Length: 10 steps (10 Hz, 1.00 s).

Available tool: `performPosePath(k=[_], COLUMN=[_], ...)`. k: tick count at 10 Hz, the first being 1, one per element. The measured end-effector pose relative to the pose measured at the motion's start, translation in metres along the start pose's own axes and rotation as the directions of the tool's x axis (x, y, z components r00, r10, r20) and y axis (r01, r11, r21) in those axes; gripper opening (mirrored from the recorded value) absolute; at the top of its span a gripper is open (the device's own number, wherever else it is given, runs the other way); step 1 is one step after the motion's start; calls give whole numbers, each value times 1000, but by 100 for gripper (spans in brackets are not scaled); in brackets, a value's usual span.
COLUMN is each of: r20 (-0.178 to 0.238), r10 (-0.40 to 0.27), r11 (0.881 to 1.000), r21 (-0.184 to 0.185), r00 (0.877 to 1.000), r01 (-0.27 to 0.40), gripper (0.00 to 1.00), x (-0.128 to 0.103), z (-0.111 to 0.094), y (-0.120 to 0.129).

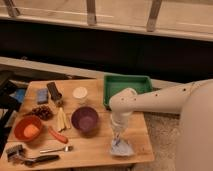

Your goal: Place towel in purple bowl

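Observation:
The towel is a pale blue-white crumpled cloth lying near the front right corner of the wooden table. The purple bowl stands empty in the middle of the table, to the left of the towel. My gripper points straight down from the white arm, right over the towel and touching or almost touching its top. The gripper is to the right of the bowl.
A green tray sits at the back right. An orange bowl with an orange fruit is front left. A white cup, a carrot, yellow sticks, a blue sponge and utensils lie on the left.

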Motion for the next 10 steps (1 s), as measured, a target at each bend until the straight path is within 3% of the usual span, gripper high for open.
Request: performPosePath(k=[4, 9, 10], r20=[134, 199, 197], r10=[-56, -177, -170], r11=[998, 979, 981], r21=[3, -64, -59], r00=[989, 964, 966], r01=[56, 193, 185], gripper=[0, 0, 0], x=[-31, -83, -82], z=[-74, -94, -94], y=[9, 84, 78])
